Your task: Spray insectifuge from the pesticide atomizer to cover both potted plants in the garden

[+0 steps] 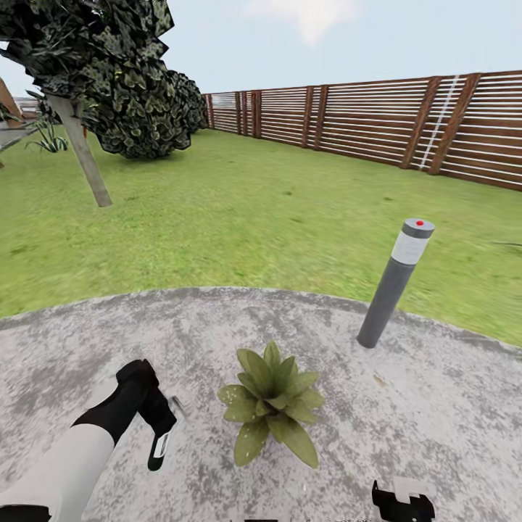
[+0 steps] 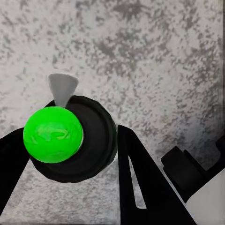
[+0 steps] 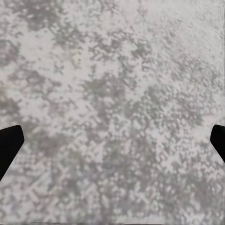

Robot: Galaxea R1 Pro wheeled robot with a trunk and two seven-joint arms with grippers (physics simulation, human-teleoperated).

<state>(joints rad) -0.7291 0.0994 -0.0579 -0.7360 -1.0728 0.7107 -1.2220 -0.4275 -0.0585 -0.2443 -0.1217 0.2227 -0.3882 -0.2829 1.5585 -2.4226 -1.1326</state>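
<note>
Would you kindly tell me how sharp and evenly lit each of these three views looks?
Head view: even daylight; potted plant crisp, bollard lamp leaning from wide-angle distortion, fence softer. Left wrist view: pesticide atomizer close and sharp in the left end effector, paving grainy. Right wrist view: soft, pixelated paving, right end effector's fingertips dark at the edges.

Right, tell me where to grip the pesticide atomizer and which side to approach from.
Grip the slim round body of the pesticide atomizer, fingers on opposite sides, coming in side-on so the spray head stays free. The left end effector appears to hold it that way now, with a finger on each flank.
</note>
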